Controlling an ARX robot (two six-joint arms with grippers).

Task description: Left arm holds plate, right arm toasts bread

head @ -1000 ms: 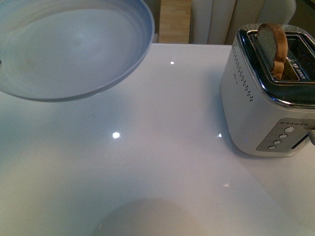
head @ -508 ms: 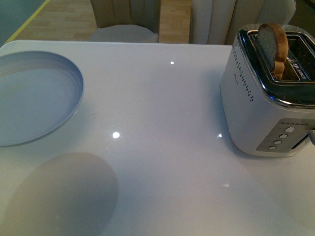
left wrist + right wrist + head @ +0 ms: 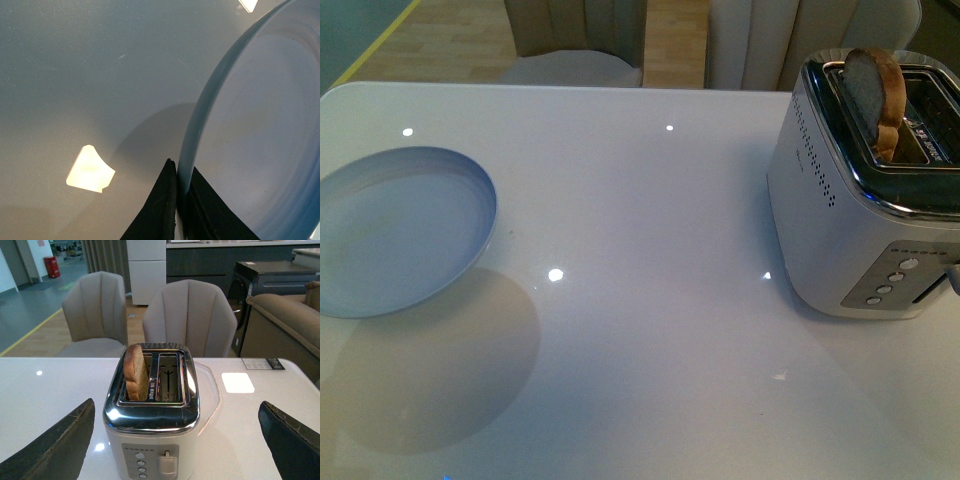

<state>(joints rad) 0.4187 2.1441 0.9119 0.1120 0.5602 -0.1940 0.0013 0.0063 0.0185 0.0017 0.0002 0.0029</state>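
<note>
Front view: neither arm is seen. The plate point(image 3: 395, 232) is held tilted above the white table point(image 3: 650, 300) at the left, its shadow cast below it. The bread point(image 3: 876, 88) is stood upright in the near-left slot of the toaster point(image 3: 850, 200) at the right, rounded end up.

Left wrist view: the left arm point(image 3: 181, 210) is clamped on the plate point(image 3: 260, 130) rim, one dark finger on each face.

Right wrist view: the right arm point(image 3: 177, 440) is spread wide, nothing held, aimed at the toaster point(image 3: 152, 415). The bread point(image 3: 135, 371) is seen edge-on, long axis vertical, in the slot.
</note>
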